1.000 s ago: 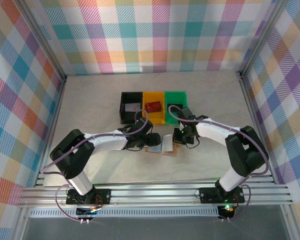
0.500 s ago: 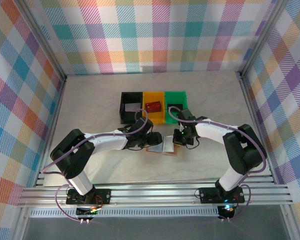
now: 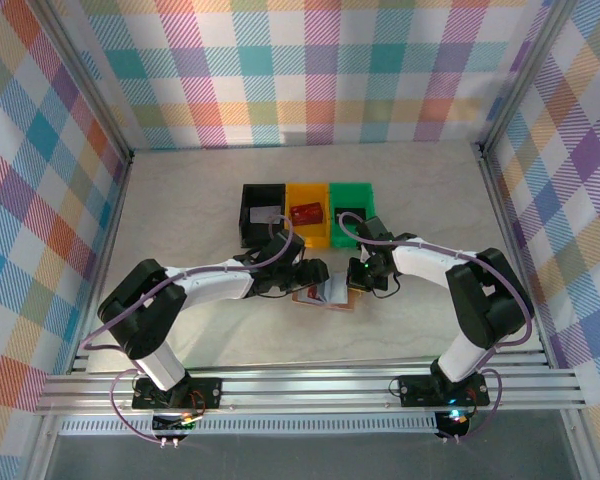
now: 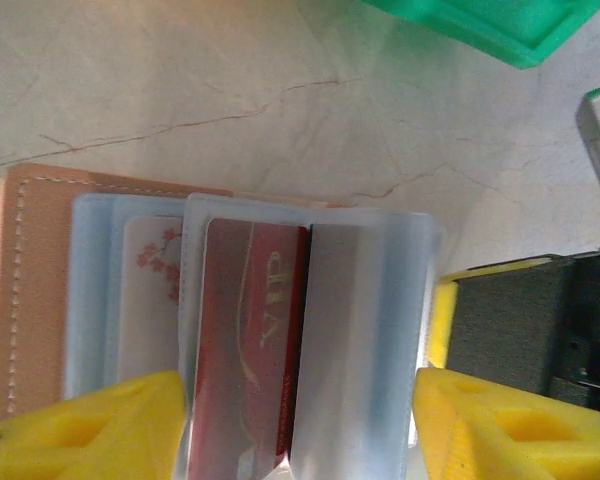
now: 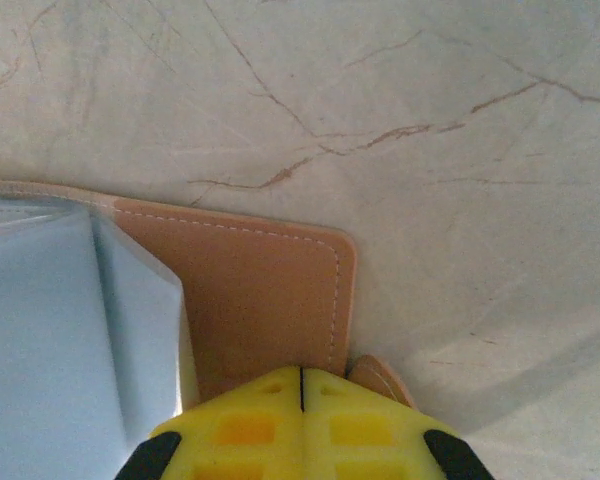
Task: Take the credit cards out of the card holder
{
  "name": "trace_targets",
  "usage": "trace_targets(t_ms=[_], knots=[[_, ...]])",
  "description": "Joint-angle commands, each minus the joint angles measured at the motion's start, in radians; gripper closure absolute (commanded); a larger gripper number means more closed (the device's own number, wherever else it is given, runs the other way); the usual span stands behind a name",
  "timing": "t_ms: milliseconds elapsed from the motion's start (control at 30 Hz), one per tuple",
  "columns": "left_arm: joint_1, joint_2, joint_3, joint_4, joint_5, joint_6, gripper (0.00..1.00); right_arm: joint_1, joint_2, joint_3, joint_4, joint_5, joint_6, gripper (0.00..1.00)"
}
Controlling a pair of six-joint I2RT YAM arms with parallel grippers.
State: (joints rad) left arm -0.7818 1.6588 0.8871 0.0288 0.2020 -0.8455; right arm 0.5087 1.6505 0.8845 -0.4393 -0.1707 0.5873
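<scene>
The card holder [image 3: 328,294] lies spread open on the table between both grippers, its tan leather cover [image 4: 30,290] under pale blue sleeves [image 4: 370,330]. Credit cards sit in the sleeves: a red VIP card [image 4: 245,340] and a pale card with blossoms [image 4: 150,290]. My left gripper [image 4: 300,430] is open, with one yellow finger on each side of the top sleeve. My right gripper [image 5: 301,372] is shut, its tips resting on the holder's tan right flap [image 5: 260,300] near the corner, beside a small leather tab [image 5: 380,380].
Behind the holder stand three bins in a row: black [image 3: 263,215], yellow [image 3: 307,213] with a red card inside, and green [image 3: 352,210]. A corner of the green bin [image 4: 490,25] is close above the left gripper. The right gripper's body [image 4: 520,320] is just right of the sleeves.
The left gripper has edged right over the holder. The pale leaf that stood up has come down, and a red card now shows. The right gripper has hardly moved.
</scene>
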Motion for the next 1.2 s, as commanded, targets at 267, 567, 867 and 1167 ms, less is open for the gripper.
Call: trace_targets(t_ms=[267, 567, 867, 1167], knots=[[0.002, -0.039, 0.014, 0.033, 0.034, -0.02, 0.38, -0.02, -0.047, -0.036, 0.017, -0.062, -0.024, 1.0], [0.0, -0.062, -0.014, -0.009, 0.002, -0.006, 0.38, -0.063, -0.12, -0.008, -0.077, -0.02, -0.043, 0.96], [-0.005, -0.105, -0.046, -0.058, -0.042, 0.002, 0.38, -0.087, -0.203, -0.002, -0.087, -0.081, -0.052, 0.84], [-0.024, -0.1, 0.017, -0.277, -0.181, 0.024, 0.38, -0.084, -0.21, -0.016, 0.038, -0.345, 0.008, 0.77]])
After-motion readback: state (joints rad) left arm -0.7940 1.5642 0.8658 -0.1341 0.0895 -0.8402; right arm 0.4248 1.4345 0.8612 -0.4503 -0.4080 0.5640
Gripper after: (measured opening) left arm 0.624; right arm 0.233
